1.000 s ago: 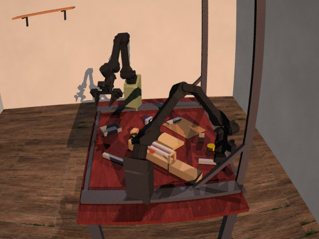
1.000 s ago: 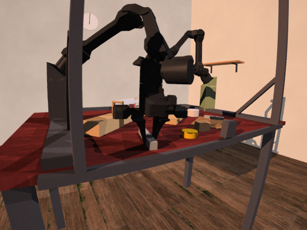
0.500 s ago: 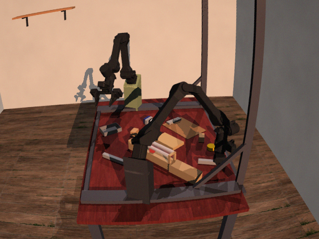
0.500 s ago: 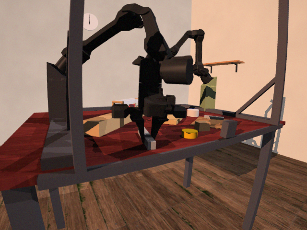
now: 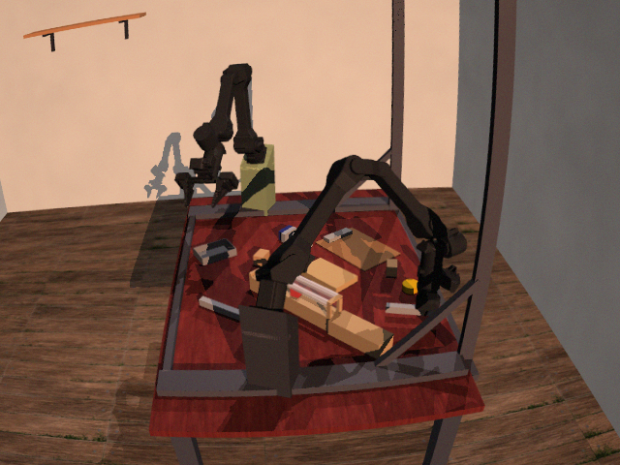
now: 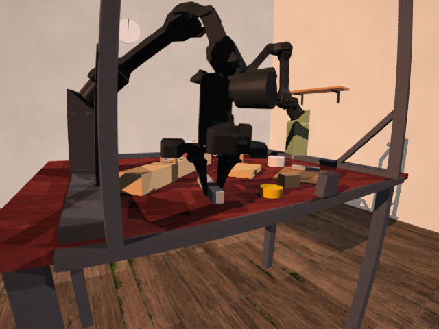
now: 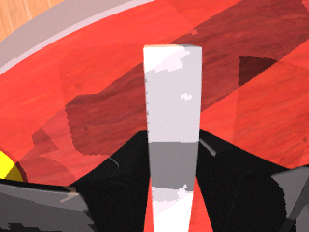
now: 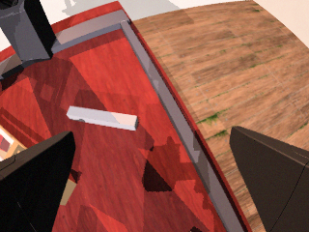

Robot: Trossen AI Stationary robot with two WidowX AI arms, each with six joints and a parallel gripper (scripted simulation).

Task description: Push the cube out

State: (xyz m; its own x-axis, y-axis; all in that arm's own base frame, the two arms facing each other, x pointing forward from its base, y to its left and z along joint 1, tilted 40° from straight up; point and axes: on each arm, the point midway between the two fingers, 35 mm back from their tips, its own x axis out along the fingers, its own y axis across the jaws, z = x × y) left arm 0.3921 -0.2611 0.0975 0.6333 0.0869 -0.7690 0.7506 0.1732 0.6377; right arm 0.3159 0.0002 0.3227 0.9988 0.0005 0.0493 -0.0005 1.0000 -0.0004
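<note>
Red cube (image 5: 295,294) (image 6: 185,154) in channel (image 5: 320,290) (image 6: 169,161) (image 8: 14,148); left end effector (image 5: 428,304) (image 6: 212,191) (image 7: 173,157) grips bar (image 5: 400,308) (image 6: 217,196) (image 7: 173,97), right end effector (image 5: 200,203) (image 8: 153,131) wide.

Looks like a robotics lab tbh, 2 arms (image 5: 350,174) (image 6: 191,14) on a metal-framed red table (image 5: 320,418) (image 6: 25,226).

In top view, locate cream wall (image 5: 320,100) (image 6: 337,42) at 12 o'clock, orange shelf (image 5: 84,24) (image 6: 320,90) at 11; grey wall (image 5: 545,150) (image 6: 152,106) at 3; plank floor (image 5: 75,275) (image 6: 212,283) (image 7: 14,19) (image 8: 232,72) around red table (image 5: 320,410) (image 6: 28,205) (image 7: 111,63) (image 8: 106,82); note hard-edged shadows; in exterior view, find round wall clock (image 6: 134,33) at 11.
</note>
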